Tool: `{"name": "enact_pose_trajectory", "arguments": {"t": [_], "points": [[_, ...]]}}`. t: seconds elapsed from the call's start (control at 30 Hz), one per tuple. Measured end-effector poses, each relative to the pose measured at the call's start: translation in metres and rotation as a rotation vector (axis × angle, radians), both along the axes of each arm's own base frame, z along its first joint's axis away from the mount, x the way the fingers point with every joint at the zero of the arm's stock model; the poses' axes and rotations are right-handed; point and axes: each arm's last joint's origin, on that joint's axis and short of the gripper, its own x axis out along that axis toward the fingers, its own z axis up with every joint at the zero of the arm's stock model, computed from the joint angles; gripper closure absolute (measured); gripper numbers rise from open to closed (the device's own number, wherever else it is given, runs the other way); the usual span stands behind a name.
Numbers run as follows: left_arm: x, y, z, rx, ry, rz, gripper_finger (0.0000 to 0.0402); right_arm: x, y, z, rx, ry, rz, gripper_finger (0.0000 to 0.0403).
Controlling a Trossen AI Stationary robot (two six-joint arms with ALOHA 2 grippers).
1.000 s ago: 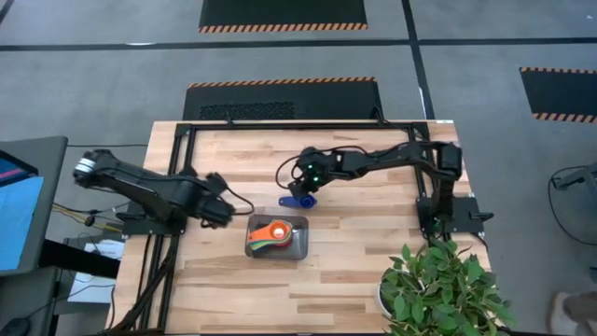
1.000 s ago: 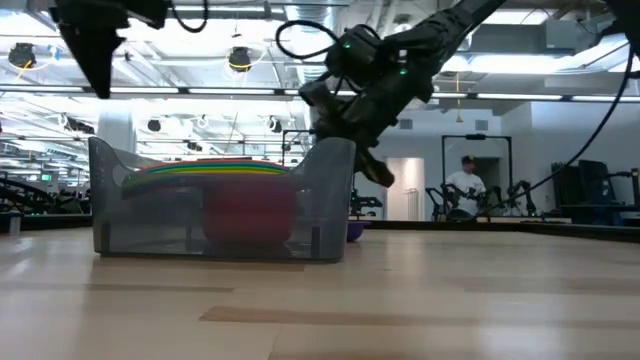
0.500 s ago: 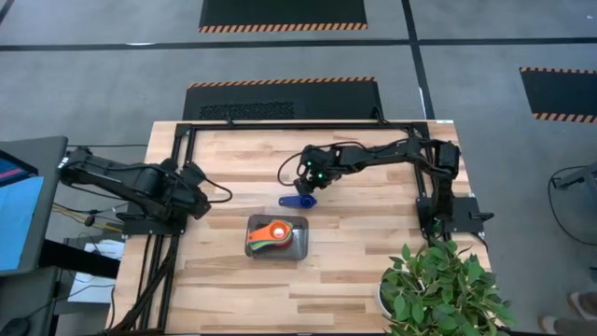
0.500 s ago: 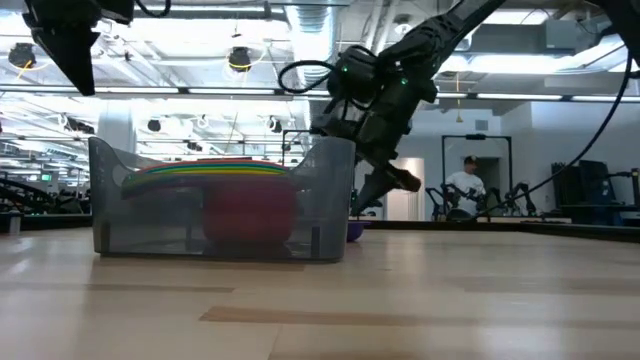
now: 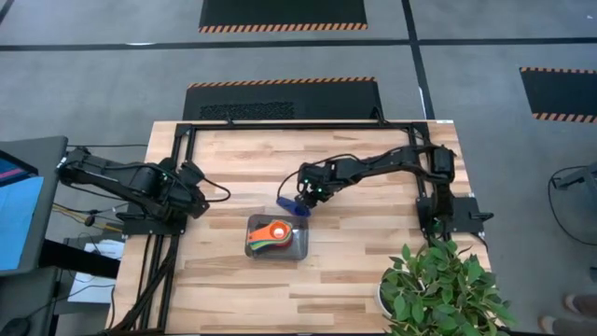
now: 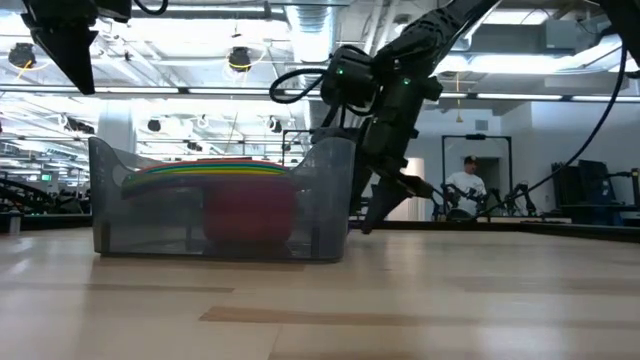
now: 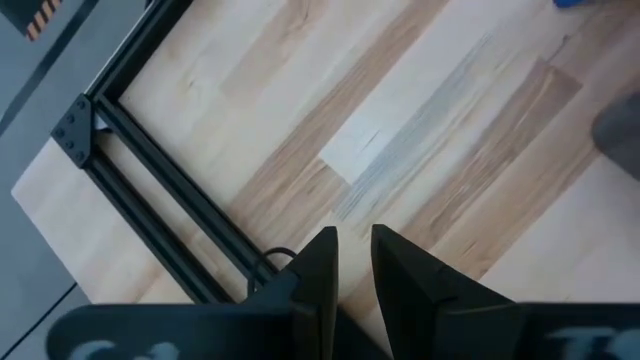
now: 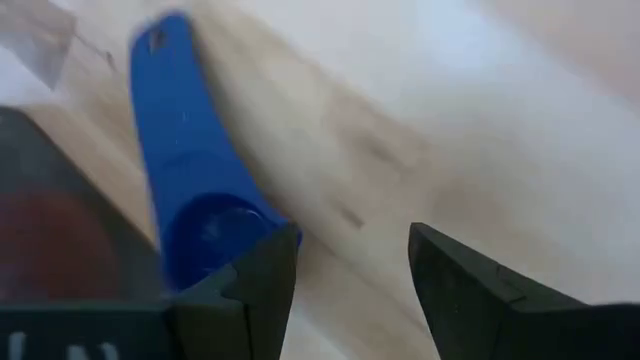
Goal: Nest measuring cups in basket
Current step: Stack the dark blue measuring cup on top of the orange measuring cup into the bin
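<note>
Since a second ago my right gripper (image 5: 301,202) has dropped from above the blue cup (image 5: 287,199) down to it, and my left arm has pulled back from the basket (image 5: 297,248) toward the table's left edge.

From above, the blue cup lies on the wood just beyond the basket's far side, its handle pointing away from the right gripper. The basket already holds a nested stack (image 5: 271,232), orange on top with green, yellow and red rims showing under it, so I judge this cup is the last one out. The left gripper (image 5: 193,177) waits well apart from the basket, I'd say to leave the right arm room.

At table height, the right gripper (image 6: 385,200) reaches steeply down just behind the basket's far corner (image 6: 335,200), fingertips close to the tabletop. The stack (image 6: 205,170) fills the basket nearly to its rim. The cup itself is hidden behind the basket wall here.

Past the left wrist, the left gripper (image 7: 353,255) shows its fingers set narrow, with only a slim gap and nothing in it, over bare wood.

Past the right wrist, the right gripper (image 8: 352,268) stands wide, and the blue cup's (image 8: 195,215) bowl sits against one finger (image 8: 262,285) rather than squarely between the two. The basket's dark wall (image 8: 40,160) is just beside the cup. I judge the gripper needs to shift toward the basket before closing.
</note>
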Motion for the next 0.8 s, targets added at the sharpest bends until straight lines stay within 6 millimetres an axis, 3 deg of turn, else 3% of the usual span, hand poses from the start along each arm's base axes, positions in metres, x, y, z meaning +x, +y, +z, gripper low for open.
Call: {"name": "enact_pose_trajectory", "arguments": {"t": [0.27,0.6,0.8], "points": [[0.000,0.000,0.000,-0.001,-0.003,0.005,0.0346,0.005,0.016,0.000,0.026,-0.029,0.002,0.0187],[0.000,0.000,0.000,-0.001,-0.002,0.006,0.0346,0.011,0.015,0.004,0.067,-0.101,-0.012,0.0202],[0.000,0.000,0.000,-0.001,-0.002,0.006,0.0346,0.012,0.030,-0.002,0.093,-0.079,0.035,0.0203]]}}
